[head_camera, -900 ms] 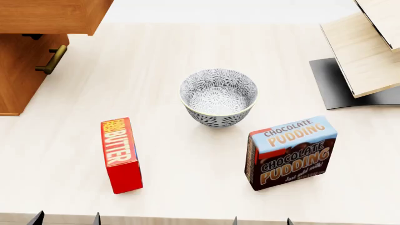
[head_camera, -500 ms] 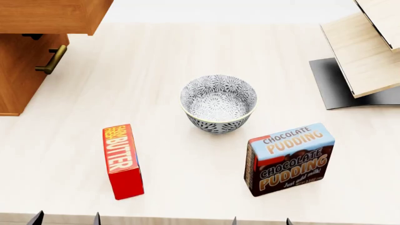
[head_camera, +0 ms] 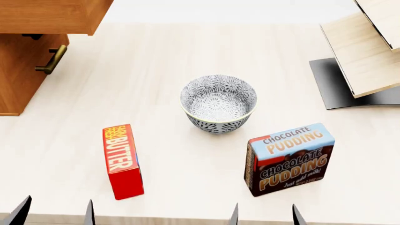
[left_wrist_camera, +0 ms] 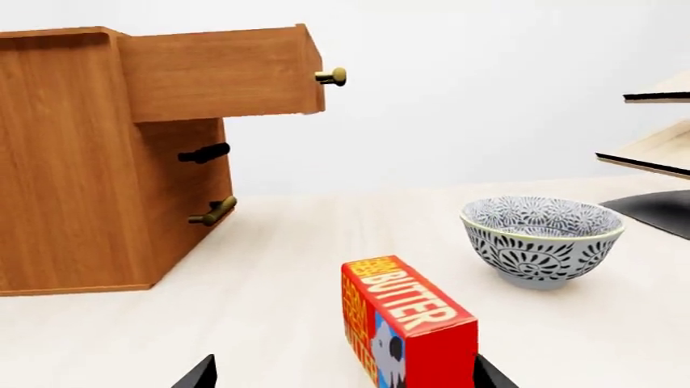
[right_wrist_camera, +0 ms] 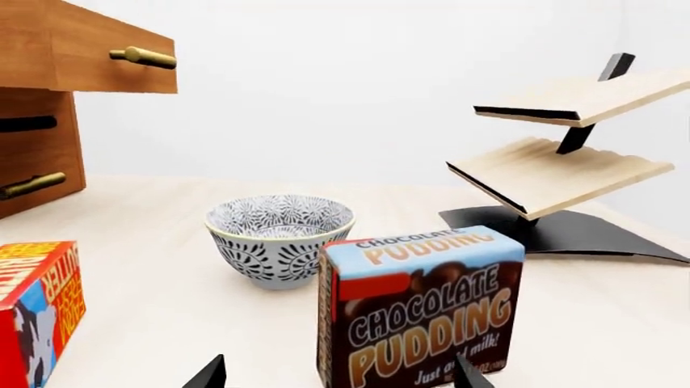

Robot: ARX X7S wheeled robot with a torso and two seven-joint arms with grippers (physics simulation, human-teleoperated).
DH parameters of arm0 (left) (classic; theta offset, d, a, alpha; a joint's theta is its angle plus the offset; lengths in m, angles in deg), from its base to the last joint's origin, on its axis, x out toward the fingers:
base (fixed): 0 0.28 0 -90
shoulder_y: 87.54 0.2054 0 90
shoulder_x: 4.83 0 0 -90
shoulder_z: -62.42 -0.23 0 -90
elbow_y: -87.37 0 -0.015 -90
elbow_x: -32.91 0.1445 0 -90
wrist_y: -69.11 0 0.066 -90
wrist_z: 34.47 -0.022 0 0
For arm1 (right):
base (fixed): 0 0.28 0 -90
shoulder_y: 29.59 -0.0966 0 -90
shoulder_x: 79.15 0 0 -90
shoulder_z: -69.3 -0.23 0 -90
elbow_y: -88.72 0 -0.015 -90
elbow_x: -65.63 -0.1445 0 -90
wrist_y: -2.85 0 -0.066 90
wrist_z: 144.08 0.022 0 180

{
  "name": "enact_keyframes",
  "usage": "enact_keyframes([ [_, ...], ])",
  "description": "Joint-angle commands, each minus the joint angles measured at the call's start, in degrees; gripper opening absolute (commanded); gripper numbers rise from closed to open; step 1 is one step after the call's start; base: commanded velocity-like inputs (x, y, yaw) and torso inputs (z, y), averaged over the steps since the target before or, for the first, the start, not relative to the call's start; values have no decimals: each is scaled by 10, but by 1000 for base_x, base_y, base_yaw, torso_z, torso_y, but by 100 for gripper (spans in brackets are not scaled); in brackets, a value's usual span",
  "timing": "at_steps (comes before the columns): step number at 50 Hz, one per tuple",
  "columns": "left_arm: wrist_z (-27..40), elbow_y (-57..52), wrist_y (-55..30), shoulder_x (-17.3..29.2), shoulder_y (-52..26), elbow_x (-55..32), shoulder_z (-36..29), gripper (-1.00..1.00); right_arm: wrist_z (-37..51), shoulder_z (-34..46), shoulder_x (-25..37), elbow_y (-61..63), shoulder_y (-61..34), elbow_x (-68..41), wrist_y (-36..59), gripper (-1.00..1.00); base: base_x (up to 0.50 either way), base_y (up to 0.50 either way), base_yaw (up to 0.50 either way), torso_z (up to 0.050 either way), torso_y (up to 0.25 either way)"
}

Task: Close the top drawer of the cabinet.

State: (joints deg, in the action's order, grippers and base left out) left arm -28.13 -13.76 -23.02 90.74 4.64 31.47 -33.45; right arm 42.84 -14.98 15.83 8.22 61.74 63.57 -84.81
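Note:
The orange-brown cabinet (left_wrist_camera: 76, 178) stands at the table's far left, also in the head view (head_camera: 18, 79). Its top drawer (left_wrist_camera: 221, 73) is pulled out and overhangs the table, with its brass handle (left_wrist_camera: 332, 77) at the front; it also shows in the head view (head_camera: 53, 16) and the right wrist view (right_wrist_camera: 76, 52). A lower drawer handle (head_camera: 52, 59) sits beneath. My left gripper (head_camera: 55, 213) is open at the near edge, well short of the cabinet. My right gripper (head_camera: 263, 215) is open at the near edge too. Only the fingertips show.
A red butter box (head_camera: 122, 160) lies just ahead of my left gripper. A patterned bowl (head_camera: 218, 103) stands mid-table. A chocolate pudding box (head_camera: 289, 158) stands ahead of my right gripper. A pale slanted shelf (head_camera: 366, 54) on a black base is at the far right.
Both grippers' fingertips have come further into the head view from the near edge. Earlier the view shifted a little, so the bowl and boxes now sit slightly lower.

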Motion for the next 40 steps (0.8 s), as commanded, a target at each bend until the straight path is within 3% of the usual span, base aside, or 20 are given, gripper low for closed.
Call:
enact_keyframes([
  [1,4,-175,-79,18,9,-5,-14,100,13,18,15,165,6,7,80,100,0,0,0,0,0],
  [7,5,-318,-172,29,-4,-7,-16,100,17,22,22,312,-7,3,171,100,0,0,0,0,0],
  [9,8,-404,-252,24,-21,-48,0,100,18,28,25,387,-22,5,224,100,0,0,0,0,0],
  [12,16,-467,-298,27,-37,-47,-3,100,20,34,26,437,-35,3,267,100,0,0,0,0,0],
  [40,33,-471,-296,48,-33,-51,-19,100,59,36,43,425,-42,-38,265,100,7,0,0,0,0],
])
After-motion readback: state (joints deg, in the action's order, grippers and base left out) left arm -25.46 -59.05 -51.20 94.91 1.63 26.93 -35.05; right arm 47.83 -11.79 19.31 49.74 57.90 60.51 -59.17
